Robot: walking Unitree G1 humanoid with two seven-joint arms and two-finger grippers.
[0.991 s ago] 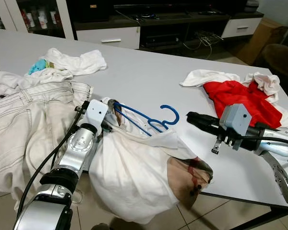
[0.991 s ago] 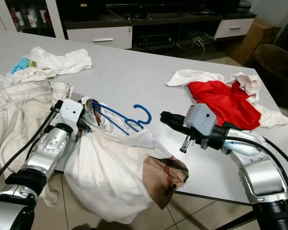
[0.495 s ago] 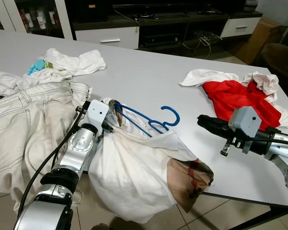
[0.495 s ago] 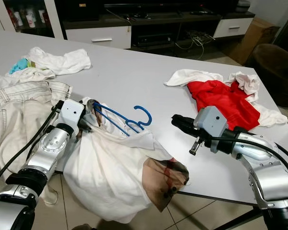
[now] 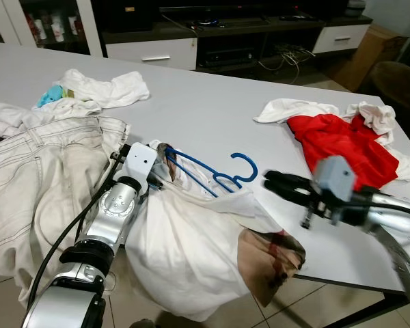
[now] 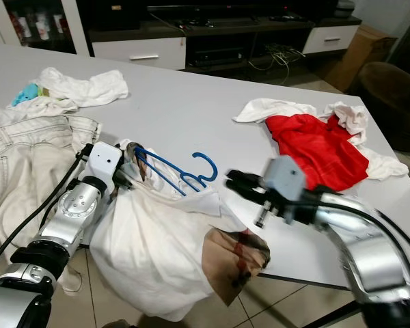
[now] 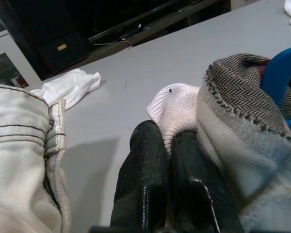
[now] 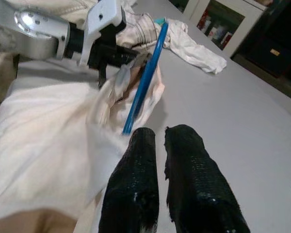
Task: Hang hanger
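Far to the left of the blue hanger (image 5: 208, 172), cream trousers (image 5: 34, 178) spill over the grey table (image 5: 212, 102) and off its near edge. Closer in, the left gripper (image 5: 156, 182) sits just left of the hanger with its fingers (image 7: 150, 160) clenched on the ribbed collar of the white garment (image 5: 191, 246), right where the hanger's shoulder goes into the neck. The hanger is held tilted off the table, its lower part buried in that garment and its hook open toward the left. Just right of the hook, the right gripper (image 6: 234, 179) points at it with its fingers nearly together and nothing between them. I'd judge the hanger light and stiff, probably slick plastic, while the cloth is limp and will drag, much of it drooping off the edge. The hook's stem looks the best place to grip. Well right of the hanger lies a red garment (image 5: 342, 147).
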